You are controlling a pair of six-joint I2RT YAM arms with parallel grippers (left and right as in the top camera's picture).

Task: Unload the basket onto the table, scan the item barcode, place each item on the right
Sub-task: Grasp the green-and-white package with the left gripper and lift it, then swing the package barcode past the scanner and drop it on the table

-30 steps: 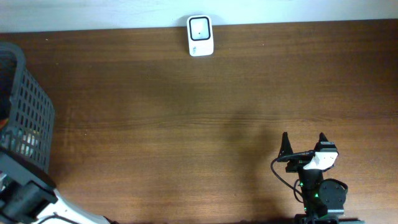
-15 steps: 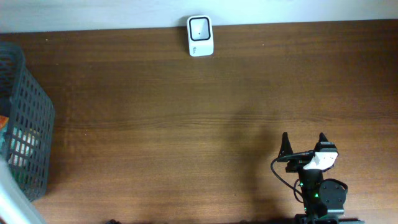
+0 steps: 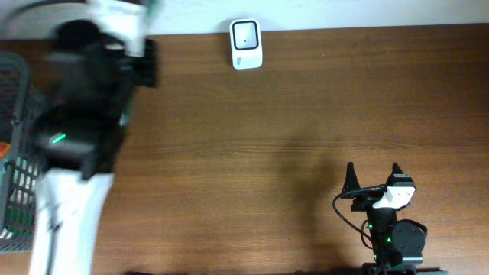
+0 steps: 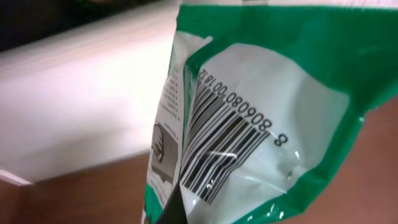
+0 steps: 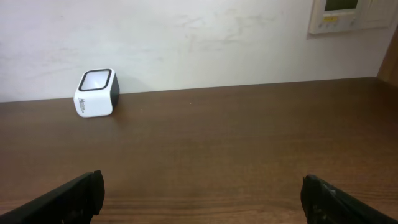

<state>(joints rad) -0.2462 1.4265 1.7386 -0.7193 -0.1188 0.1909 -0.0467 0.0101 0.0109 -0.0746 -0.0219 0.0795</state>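
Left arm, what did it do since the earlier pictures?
The left arm swung from the near-left corner to the table's far side, its left hand shut on a green packet. The scanner and open right hand stayed put.

One scanner (image 3: 246,44), one packet (image 4: 267,124), one basket (image 3: 15,206).

Left arm (image 3: 72,145): blurred black housing, white link, green light. Right end effector (image 3: 373,168): pointed black fingers, white block, black cable.

You have a dark wood desk (image 3: 267,153) carrying a white scanner (image 3: 246,44) at its far edge and a grey mesh basket (image 3: 15,195) at its left end.
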